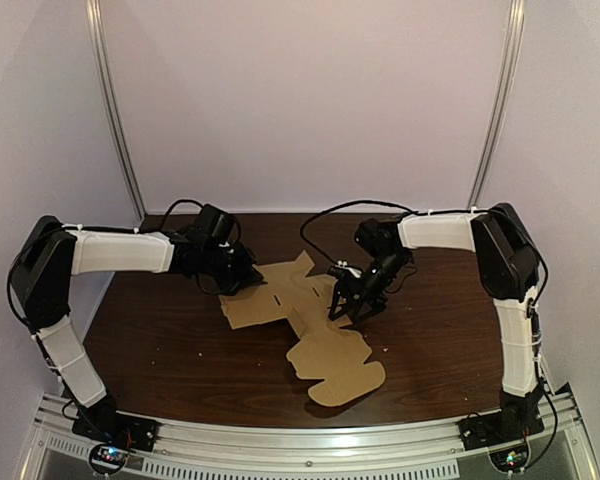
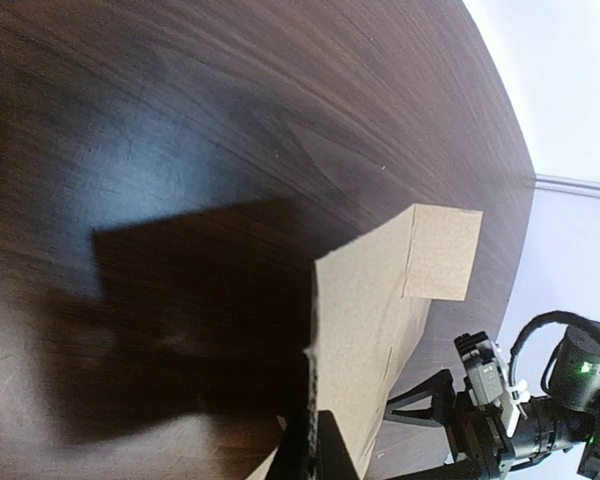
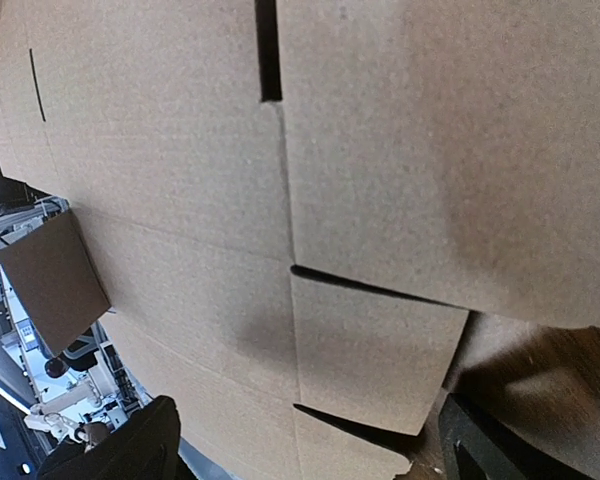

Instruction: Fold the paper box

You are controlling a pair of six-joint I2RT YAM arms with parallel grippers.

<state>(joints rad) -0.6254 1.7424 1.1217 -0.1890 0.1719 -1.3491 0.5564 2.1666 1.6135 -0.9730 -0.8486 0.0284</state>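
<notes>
Top view: paper box (image 1: 315, 320) lay as an unfolded cardboard blank mid table (image 1: 180, 340), dark wood. Left end effector (image 1: 238, 278) sat at the blank's left edge and right end effector (image 1: 348, 303) was down on its right side. A black cable (image 1: 325, 215) looped behind the right arm, and a metal rail (image 1: 310, 450) ran along the near edge. Left wrist view: one flap of the paper box (image 2: 380, 310) stood tilted up off the table, throwing a big shadow (image 2: 200, 310). The left end effector looked pressed onto the flap's corrugated edge at bottom centre, mostly cut off by the frame. The right arm (image 2: 570, 390) blocked the far corner and showed a green light (image 2: 583, 367). Right wrist view: cardboard filled almost everything, with a cut slot (image 3: 268, 50) at the top. Dark fingers (image 3: 120, 445) were spread to both bottom corners, with a small flap lying between them.
</notes>
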